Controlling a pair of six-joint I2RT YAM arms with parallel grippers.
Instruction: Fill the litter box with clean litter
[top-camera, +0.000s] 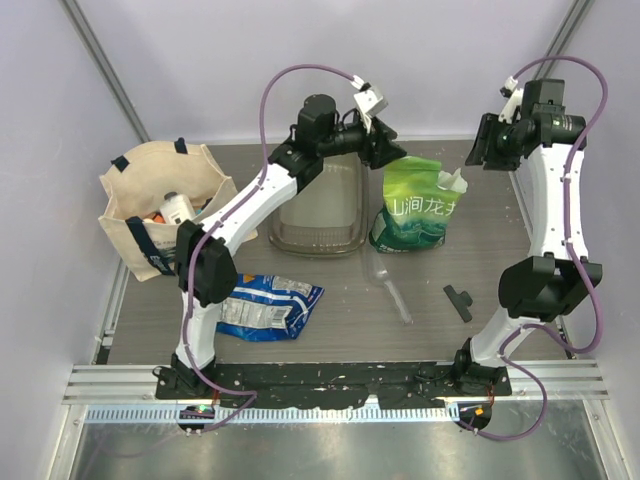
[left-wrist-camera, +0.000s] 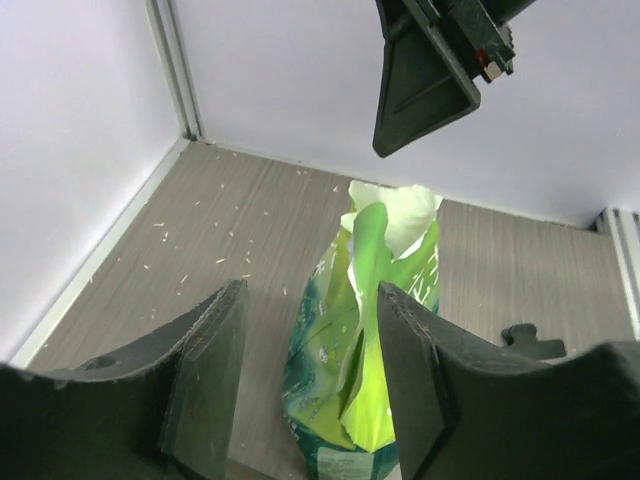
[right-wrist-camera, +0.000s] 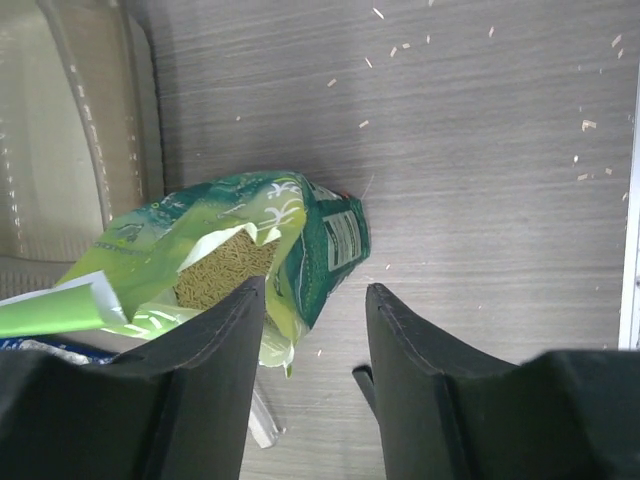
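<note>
Fingers (left-wrist-camera: 205, 380) of the left gripper (left-wrist-camera: 310, 300) and the right gripper (right-wrist-camera: 315, 290) are spread and grasp nothing. The 2 hang over a torn green bag (top-camera: 415, 210) printed with white Chinese characters. Clean litter (right-wrist-camera: 225, 265) shows inside its opening. The litter box (top-camera: 320, 205) lies just left of the bag, long axis pointing away from the arms.

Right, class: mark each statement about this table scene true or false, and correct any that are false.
1. The green-and-white printed bag stands beside the translucent grey-brown plastic tray. True.
2. The bag's top is sealed. False: it is torn open, with tan granules showing inside.
3. The left tool grips the bag. False: it is open, above the bag.
4. A blue crinkly packet lies on the grey wood-grain table. True.
</note>
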